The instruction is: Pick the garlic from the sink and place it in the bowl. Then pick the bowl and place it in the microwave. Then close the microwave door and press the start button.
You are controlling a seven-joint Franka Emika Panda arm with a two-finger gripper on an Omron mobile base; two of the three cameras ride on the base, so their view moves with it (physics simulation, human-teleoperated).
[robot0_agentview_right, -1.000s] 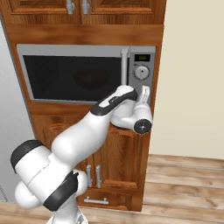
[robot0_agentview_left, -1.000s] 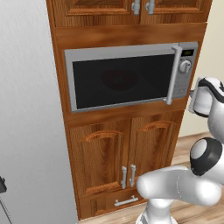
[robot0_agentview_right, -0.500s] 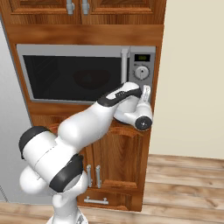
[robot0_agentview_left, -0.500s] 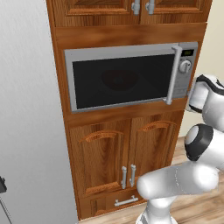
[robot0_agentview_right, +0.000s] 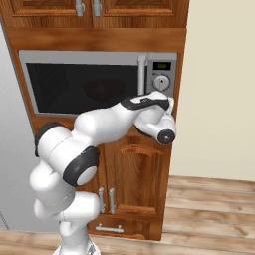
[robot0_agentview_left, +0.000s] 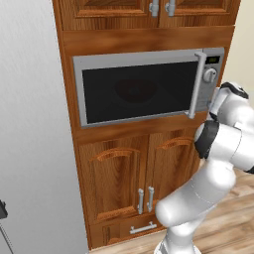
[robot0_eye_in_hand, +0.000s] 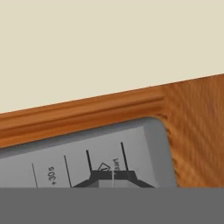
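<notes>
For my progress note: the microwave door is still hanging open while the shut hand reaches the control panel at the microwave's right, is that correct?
Not quite: the microwave door is closed, flush in the microwave front, as the left base view shows. The rest stands: the shut hand is at the control panel, close to its start button.

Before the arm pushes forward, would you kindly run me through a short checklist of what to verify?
1. Microwave door closed flush: ok.
2. Bowl inside: cannot tell; there is a faint dark shape behind the window.
3. Gripper shut for a pointed press: ok.
4. Gripper aimed at the start button: ok in the hand view.
5. Tips touching the control panel: cannot tell.
</notes>
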